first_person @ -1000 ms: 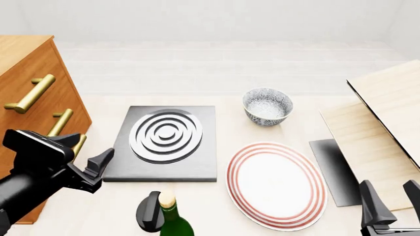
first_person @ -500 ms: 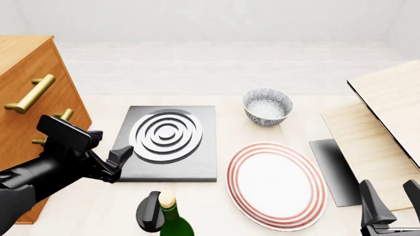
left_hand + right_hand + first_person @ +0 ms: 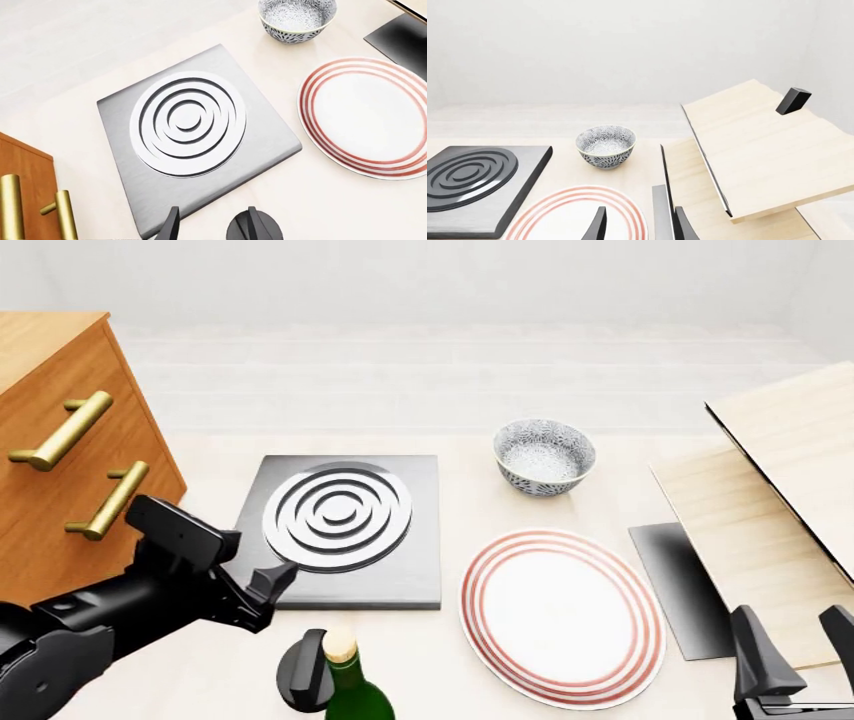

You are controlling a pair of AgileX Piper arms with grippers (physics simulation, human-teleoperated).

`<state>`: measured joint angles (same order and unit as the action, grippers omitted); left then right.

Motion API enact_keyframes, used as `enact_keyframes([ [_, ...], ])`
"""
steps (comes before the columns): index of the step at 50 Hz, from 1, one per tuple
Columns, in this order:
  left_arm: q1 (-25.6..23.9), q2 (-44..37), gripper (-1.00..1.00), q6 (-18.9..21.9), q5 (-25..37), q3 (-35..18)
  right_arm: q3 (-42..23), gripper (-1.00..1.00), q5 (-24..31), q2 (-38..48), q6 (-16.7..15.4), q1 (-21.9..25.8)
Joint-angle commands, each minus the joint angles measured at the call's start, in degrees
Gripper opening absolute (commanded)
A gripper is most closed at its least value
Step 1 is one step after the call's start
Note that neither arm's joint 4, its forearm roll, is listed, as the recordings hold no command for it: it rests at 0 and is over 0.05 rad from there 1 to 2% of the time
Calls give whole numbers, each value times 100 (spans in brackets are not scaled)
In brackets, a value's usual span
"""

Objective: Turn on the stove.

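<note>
hovering left tool [image 3: 267, 590] near stove [image 3: 414, 540], knob [image 3: 302, 670] untouched

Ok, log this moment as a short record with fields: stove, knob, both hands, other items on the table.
stove: dark grey slab with ringed burner, flat on the table
knob: black, round, on the table just in front of the slab, untouched
left hand: open, above the slab's near left corner, holding nothing
right hand: open, low at the right edge, holding nothing
other items: red-rimmed plate, patterned bowl, green bottle beside the knob
</note>
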<state>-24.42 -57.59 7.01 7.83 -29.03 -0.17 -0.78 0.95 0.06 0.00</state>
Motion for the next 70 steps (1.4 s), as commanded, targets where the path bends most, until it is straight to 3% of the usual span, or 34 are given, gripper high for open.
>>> enact_keyframes([
  [1, -158, -236, 100, -178, -155, 129, -6, 100, 26, -21, 0, 0],
  [47, -563, -937, 100, -678, -887, 533, -1, 100, 14, -14, 0, 1],
  [70, -488, -1418, 100, -668, -1421, 789, -1, 100, 12, -10, 1, 3],
])
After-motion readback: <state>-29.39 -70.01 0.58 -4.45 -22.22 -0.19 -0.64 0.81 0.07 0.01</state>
